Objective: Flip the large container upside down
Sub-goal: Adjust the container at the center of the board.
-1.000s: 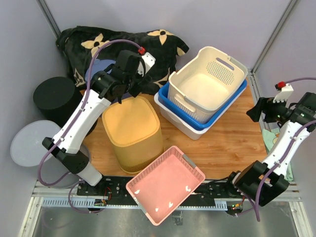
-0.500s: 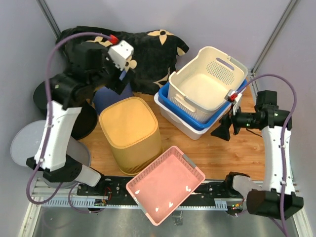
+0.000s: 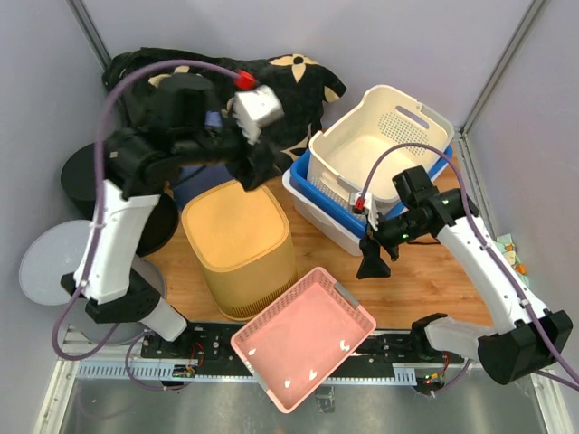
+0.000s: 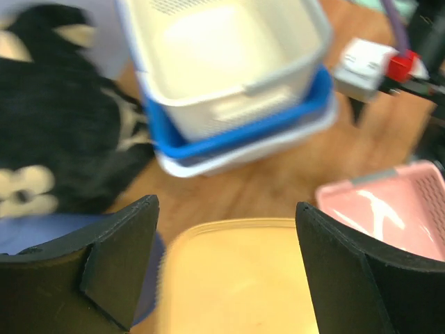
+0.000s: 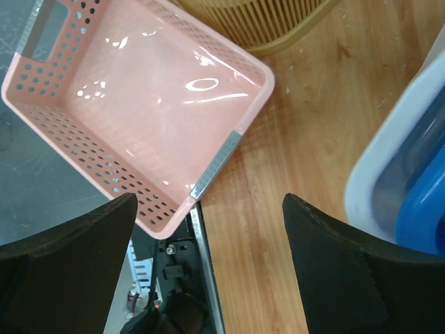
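The large container (image 3: 240, 244) is a yellow bin with slatted sides, standing on the wooden table with its closed flat base facing up. My left gripper (image 3: 262, 172) hovers open above its back right corner, touching nothing. In the left wrist view the yellow base (image 4: 236, 278) fills the space below the gripper (image 4: 226, 205). My right gripper (image 3: 373, 262) hangs open over bare wood between the pink basket and the stacked bins. The right wrist view shows that gripper (image 5: 208, 202) empty, with the container's rim (image 5: 257, 21) at the top.
A pink perforated basket (image 3: 303, 339) overhangs the table's near edge. A cream basket (image 3: 380, 149) sits nested in a blue tub (image 3: 308, 176) and a white tub (image 3: 326, 226) at the back right. A dark flowered blanket (image 3: 289, 81), black cylinder (image 3: 90, 172) and grey disc (image 3: 50, 262) lie left.
My left gripper rose from the container's back edge and swung right. My right arm came in from the right edge to the middle of the table. The container shifted slightly left.
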Controlling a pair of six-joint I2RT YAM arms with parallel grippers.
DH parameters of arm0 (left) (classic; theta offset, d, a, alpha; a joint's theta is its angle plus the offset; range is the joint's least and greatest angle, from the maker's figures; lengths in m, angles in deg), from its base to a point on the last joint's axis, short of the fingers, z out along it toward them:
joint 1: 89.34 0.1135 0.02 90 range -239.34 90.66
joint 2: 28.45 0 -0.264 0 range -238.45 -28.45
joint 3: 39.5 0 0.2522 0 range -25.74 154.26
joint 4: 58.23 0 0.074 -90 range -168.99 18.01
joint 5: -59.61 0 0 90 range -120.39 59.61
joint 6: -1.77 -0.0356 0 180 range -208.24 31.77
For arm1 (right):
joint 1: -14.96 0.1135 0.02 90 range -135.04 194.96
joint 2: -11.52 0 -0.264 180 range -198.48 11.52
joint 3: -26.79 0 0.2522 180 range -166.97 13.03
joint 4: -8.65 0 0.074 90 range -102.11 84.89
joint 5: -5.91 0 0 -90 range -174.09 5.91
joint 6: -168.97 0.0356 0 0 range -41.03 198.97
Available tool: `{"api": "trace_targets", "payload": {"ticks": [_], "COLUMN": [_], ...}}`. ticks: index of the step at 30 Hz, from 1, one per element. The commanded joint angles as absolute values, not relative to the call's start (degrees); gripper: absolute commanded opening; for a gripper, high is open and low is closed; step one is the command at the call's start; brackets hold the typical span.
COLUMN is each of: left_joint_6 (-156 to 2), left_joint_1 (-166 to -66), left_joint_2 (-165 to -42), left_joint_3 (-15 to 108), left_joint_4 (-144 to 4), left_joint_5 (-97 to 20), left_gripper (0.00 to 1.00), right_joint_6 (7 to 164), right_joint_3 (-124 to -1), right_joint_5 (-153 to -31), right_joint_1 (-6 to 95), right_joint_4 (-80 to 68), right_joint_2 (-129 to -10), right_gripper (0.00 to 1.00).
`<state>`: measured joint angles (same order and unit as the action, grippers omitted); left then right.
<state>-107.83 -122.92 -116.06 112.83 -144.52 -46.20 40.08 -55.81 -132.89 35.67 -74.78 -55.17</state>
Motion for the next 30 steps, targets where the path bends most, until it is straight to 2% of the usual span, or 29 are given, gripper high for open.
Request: {"api": "trace_targets", "payload": {"ticks": [1, 4, 8, 11, 19, 27, 30], "left_joint_6": [-108.6, -108.58, -108.78, -109.05, -108.66, -109.83, -110.19], "left_joint_1": [-134.85, -140.62, -140.75, -139.05, -125.22, -99.5, -94.16], "left_joint_2": [-119.51, -119.27, -117.23, -114.71, -108.51, -97.16, -92.9], "left_joint_3": [105.27, 105.08, 107.98, 108.09, 106.78, 100.02, 95.54], "left_joint_4": [-150.16, -150.17, -150.21, -150.09, -150.04, -150.04, -149.98], "left_joint_5": [-48.62, -42.76, -40.21, -37.4, -44.64, -64.27, -67.06], "left_gripper": [0.83, 0.83, 0.85, 0.85, 0.85, 0.86, 0.86], "right_joint_6": [41.96, 39.92, 40.73, 42.42, 45.71, 48.86, 49.67], "right_joint_3": [-57.8, -62.03, -65.76, -68.44, -73.5, -78.72, -82.61], "right_joint_5": [-129.34, -125.52, -122.17, -124.26, -126.23, -120.71, -117.73], "right_joint_1": [40.36, 47.56, 52.12, 53.15, 59.16, 72.27, 74.27], "right_joint_4": [-68.33, -70.05, -65.09, -60.69, -54.77, -51.39, -49.71], "right_joint_2": [-57.52, -61.76, -67.84, -72.27, -82.36, -91.06, -95.94], "right_gripper": [0.88, 0.88, 0.88, 0.88, 0.89, 0.88, 0.88]}}
